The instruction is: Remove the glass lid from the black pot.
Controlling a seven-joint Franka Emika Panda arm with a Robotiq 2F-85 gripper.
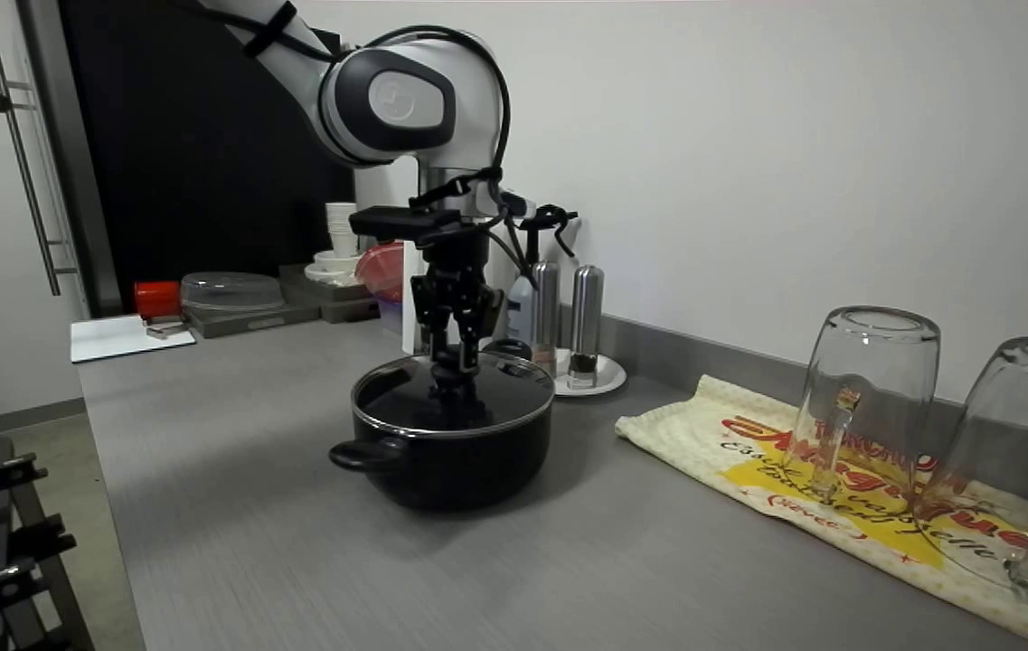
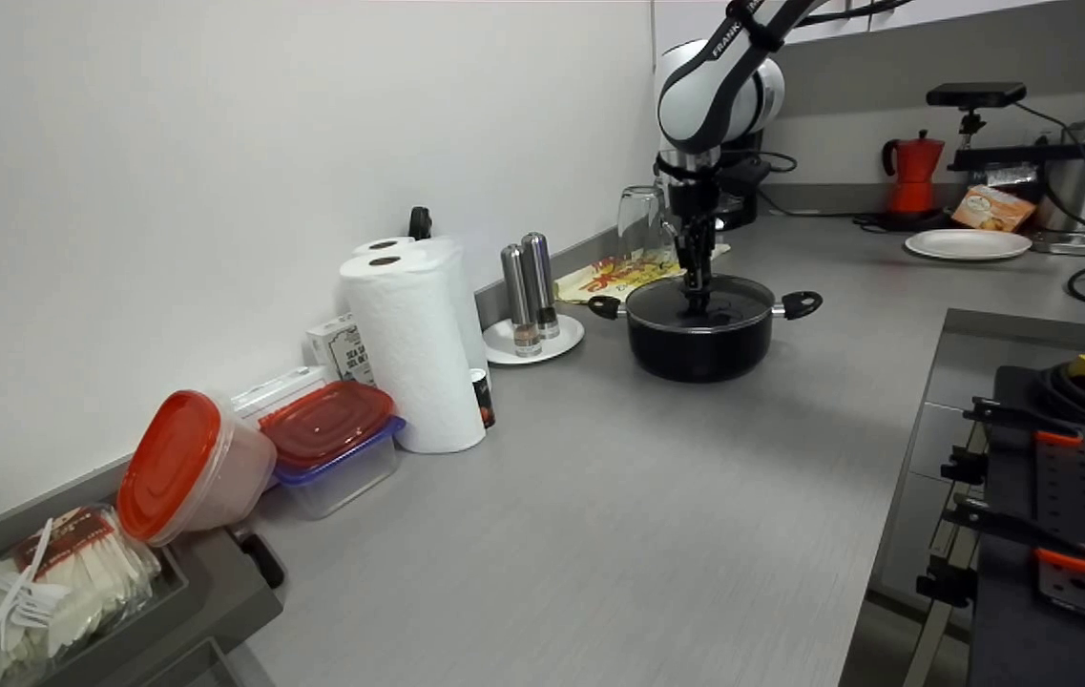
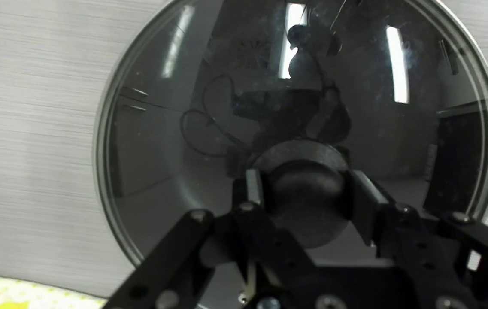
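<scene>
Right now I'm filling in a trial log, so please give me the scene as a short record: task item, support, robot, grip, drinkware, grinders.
task item: glass lid, seated on the black pot, not yet removed
support: grey counter, under the pot
robot: gripper at the lid, its fingers on either side of the black knob
grip: whether the knob is firmly held cannot be told
drinkware: two glass mugs, upside down on a printed cloth
grinders: two metal grinders, upright on a white plate
</scene>
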